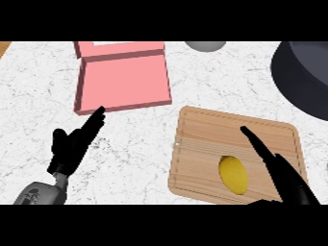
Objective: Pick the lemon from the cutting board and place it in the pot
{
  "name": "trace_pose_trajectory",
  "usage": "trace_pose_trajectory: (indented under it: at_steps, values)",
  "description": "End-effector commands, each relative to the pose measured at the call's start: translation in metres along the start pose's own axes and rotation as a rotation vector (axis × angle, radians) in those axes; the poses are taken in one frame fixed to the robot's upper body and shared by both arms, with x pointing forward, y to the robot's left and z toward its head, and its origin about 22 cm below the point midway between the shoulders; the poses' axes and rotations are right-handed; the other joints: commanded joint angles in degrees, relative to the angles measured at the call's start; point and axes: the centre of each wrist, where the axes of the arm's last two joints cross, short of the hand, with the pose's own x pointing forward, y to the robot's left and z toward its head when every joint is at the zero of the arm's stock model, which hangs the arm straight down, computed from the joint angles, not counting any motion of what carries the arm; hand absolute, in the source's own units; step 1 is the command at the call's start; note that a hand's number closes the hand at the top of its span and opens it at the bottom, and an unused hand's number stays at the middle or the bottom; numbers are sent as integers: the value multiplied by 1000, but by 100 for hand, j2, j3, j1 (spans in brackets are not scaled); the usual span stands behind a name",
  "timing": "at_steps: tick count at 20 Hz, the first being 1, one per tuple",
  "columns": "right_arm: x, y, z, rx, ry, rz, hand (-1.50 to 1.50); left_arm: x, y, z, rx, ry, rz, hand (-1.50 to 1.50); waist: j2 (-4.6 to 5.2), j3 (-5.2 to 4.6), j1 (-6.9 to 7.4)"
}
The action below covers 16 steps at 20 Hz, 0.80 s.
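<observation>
1. Lemon [233, 174] lies on the cutting board [209, 139], near its front edge, just left of the right hand [283, 175]; long axis runs roughly away from the robot
2. Right hand is nearer; fingers straight, released, holding nothing
3. Left hand [72, 146] rests open, well apart
4. Lemon: yellow, smooth, oval
5. Pot [315, 81] sits far right

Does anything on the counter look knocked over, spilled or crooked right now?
Nothing spilled or toppled. The light wooden cutting board lies slightly turned on the white marble counter, with the yellow lemon resting on it. The dark round pot stands upright at the right edge. The pink open box also sits slightly askew.
</observation>
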Motion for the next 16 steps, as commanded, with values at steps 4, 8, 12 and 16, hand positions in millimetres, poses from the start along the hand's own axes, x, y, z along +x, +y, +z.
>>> trace_pose_trajectory:
  at_steps: [4, 8, 12, 16]
  values:
    - [-51, -10, 10, -33, -39, -31, -150, 2, 5, 0, -8, 30, 21, 0, 11, -11, -25]
    - [-64, -17, -3, 10, -94, -157, -150, -10, 2, 0, 12, 34, 13, 0, 19, -11, -17]
    - [-50, -4, -11, 38, -146, -256, -150, -16, -8, 11, 0, 23, 11, 0, 12, -14, 9]
    - [-59, 1, -19, 72, -140, -348, -150, -3, -1, 18, -5, 38, 2, 0, 11, -13, 17]
